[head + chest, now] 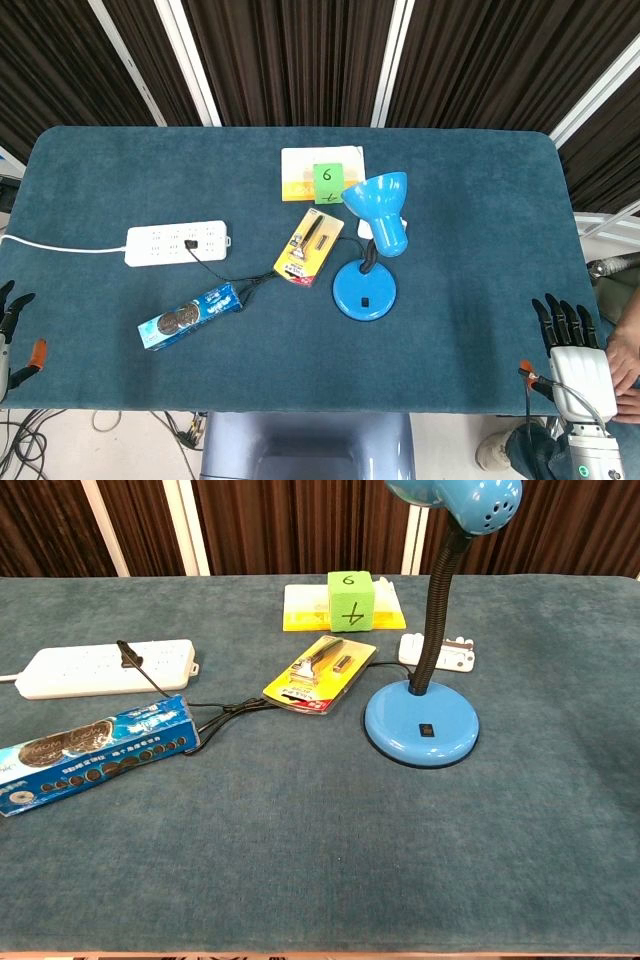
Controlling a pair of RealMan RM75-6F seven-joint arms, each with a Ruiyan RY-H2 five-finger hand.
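Nearest the camera, both hands wait empty with fingers spread, the right hand [572,345] and left hand [10,330] at the table's near corners, so reaching cleanly for the cookie box [190,315] means approaching low from its left.

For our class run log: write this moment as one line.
left hand: open, table's left edge | right hand: open, right edge | blue desk lamp: upright, plugged into white power strip

Teal-clothed table [480,180] with blue lamp [366,288], power strip [178,243], cookie pack [190,315], razor pack [309,247].
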